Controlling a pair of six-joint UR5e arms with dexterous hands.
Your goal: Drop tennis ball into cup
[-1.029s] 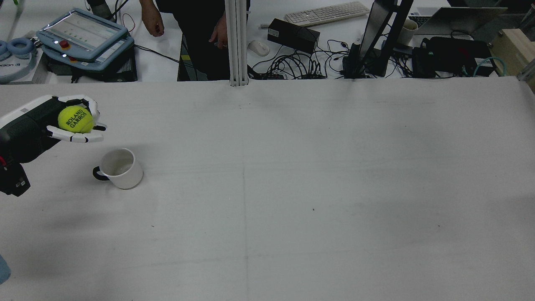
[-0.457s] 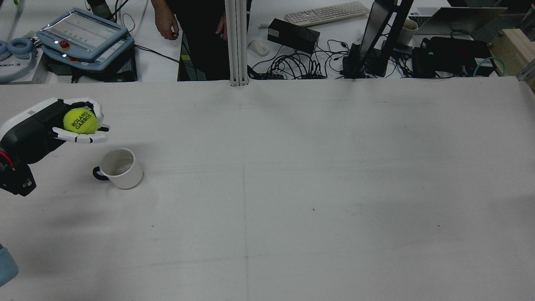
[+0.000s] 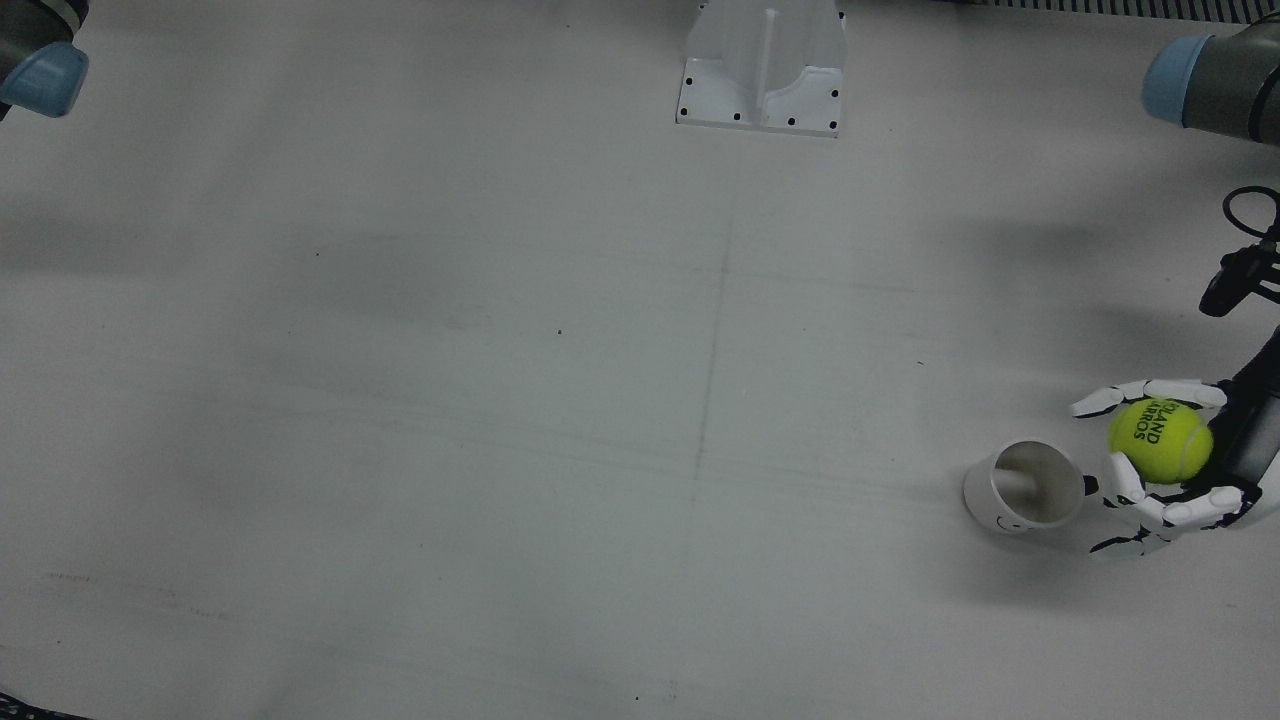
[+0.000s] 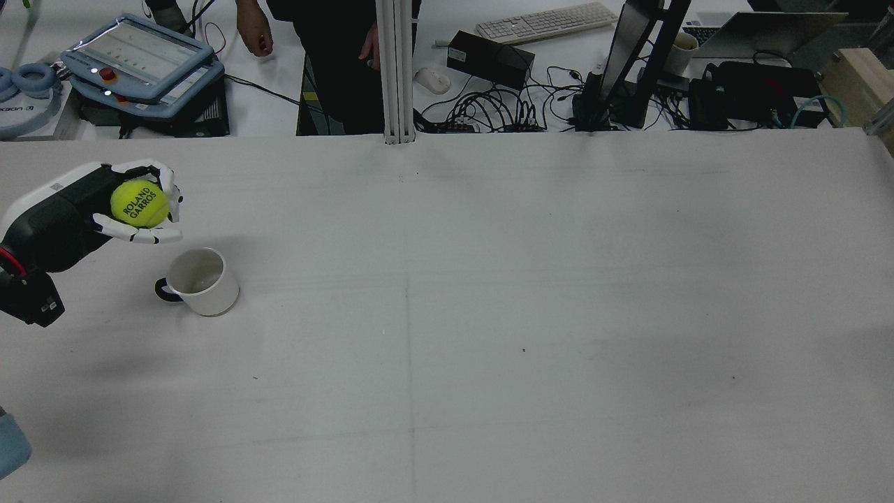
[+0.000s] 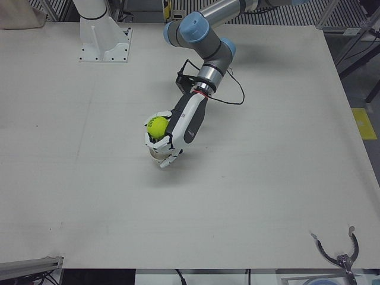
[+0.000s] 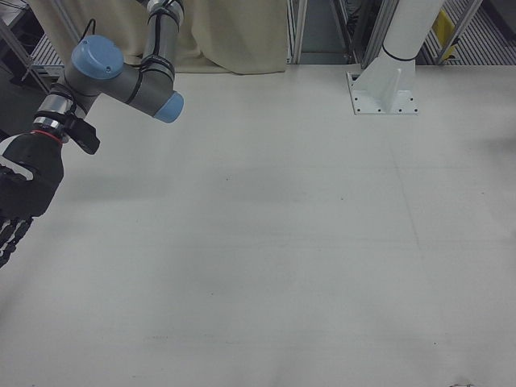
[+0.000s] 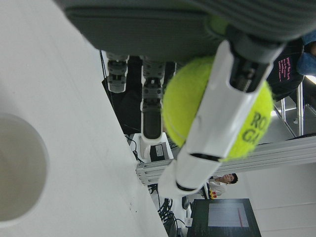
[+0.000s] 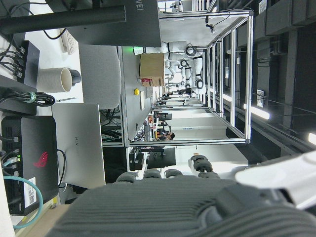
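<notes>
My left hand [image 4: 73, 209] is shut on a yellow-green tennis ball [image 4: 140, 203] marked ROLAND GARROS and holds it above the table. A white cup [image 4: 201, 281] with a black handle stands upright and empty just right of and nearer than the ball in the rear view. In the front view the ball [image 3: 1160, 441] is just right of the cup [image 3: 1025, 487]. In the left-front view the hand [image 5: 185, 122] and ball [image 5: 157, 126] hide most of the cup [image 5: 155, 154]. The left hand view shows ball [image 7: 192, 113] and cup rim [image 7: 19, 168]. My right hand [image 6: 22, 189] hangs empty, fingers extended, at the table's right end.
A person, a teach pendant [image 4: 143, 59], a monitor and cables [image 4: 503, 112] lie beyond the table's far edge. A metal post [image 4: 394, 70] stands at the middle of that edge. A white mount [image 3: 762, 65] stands on the table between the arms.
My left hand has moved a little to the right with the ball, closer to the cup. The cup has not moved. The person behind the table has shifted.
</notes>
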